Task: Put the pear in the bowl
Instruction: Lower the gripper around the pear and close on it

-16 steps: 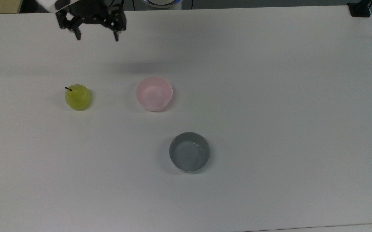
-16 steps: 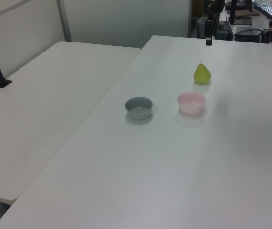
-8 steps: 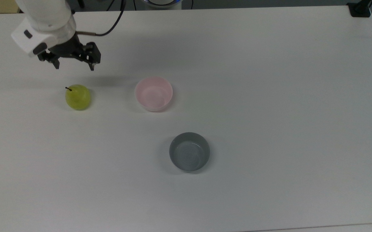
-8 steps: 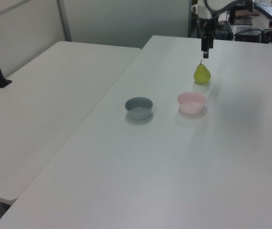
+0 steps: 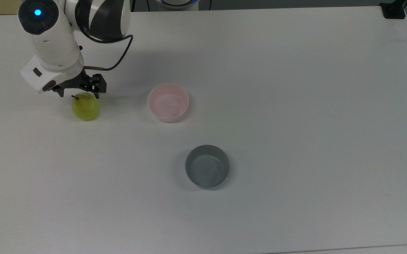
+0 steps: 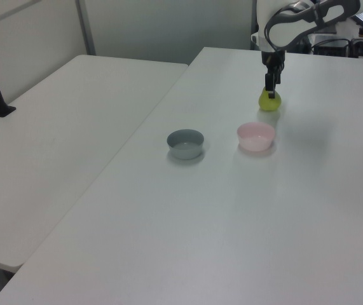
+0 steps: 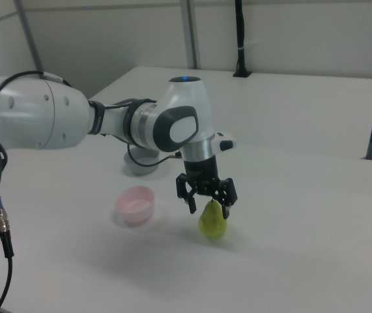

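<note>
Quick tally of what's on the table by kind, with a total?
Pear: 1
Pink bowl: 1
Grey bowl: 1
Total: 3, all on the white table. The open gripper is at the pear's top.

The pear [image 5: 85,107] just beneath the black gripper [image 5: 79,93] is glossy yellow-green with a dark stem. Beside the gripper sits a pale pink bowl [image 5: 168,102]; farther off, a grey bowl [image 5: 207,166]. The table [image 5: 295,106] is white.

Soft, even overhead light is falling on the desk [image 5: 295,106], casting faint blurred shadows; no glare is showing.
</note>
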